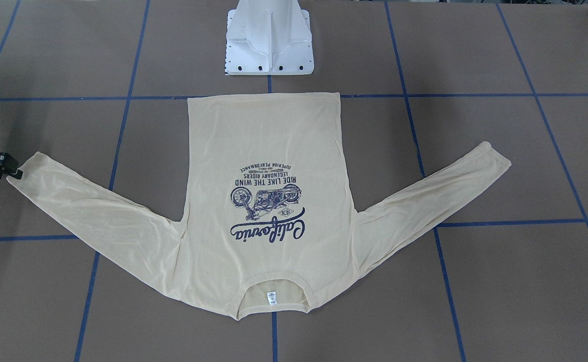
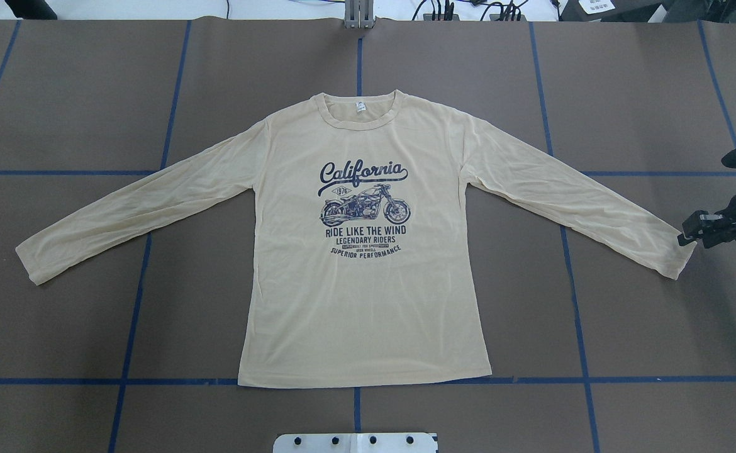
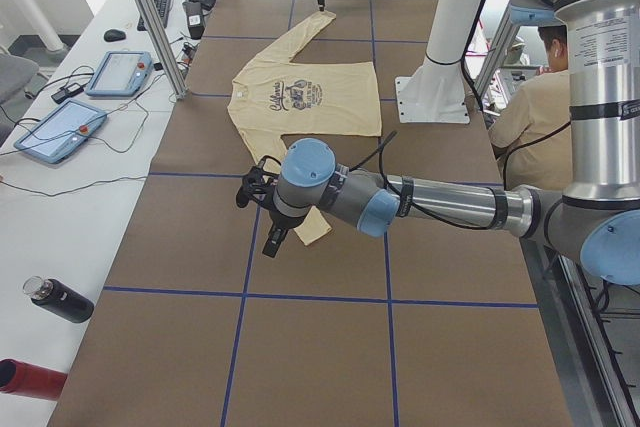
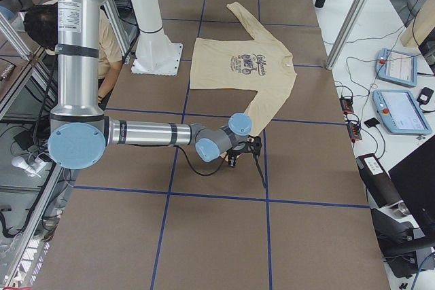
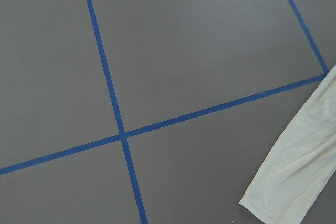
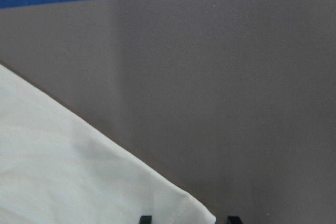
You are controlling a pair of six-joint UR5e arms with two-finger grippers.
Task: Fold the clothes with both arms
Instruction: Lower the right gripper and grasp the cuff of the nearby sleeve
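The clothes are one pale cream long-sleeved T-shirt (image 2: pixel 368 283) with a navy "California" motorcycle print, lying flat and face up, both sleeves spread out (image 1: pixel 269 221). My right gripper (image 2: pixel 684 239) sits low at the right sleeve's cuff (image 2: pixel 673 255). In the right wrist view its two black fingertips (image 6: pixel 145 219) stand apart, open, with the cuff's corner (image 6: pixel 199 211) between them. My left gripper (image 3: pixel 268 237) shows only in the exterior left view, hovering just beside the other cuff (image 3: pixel 315 229); I cannot tell if it is open or shut. The left wrist view shows that cuff (image 5: pixel 294 182) on bare table.
The white pedestal base (image 1: pixel 269 45) stands just behind the shirt's hem. Blue tape lines (image 2: pixel 135 296) grid the brown table. Beside the table lie two tablets (image 3: pixel 120 72) and a dark bottle (image 3: pixel 60 299). A person (image 3: pixel 530 107) sits behind the robot.
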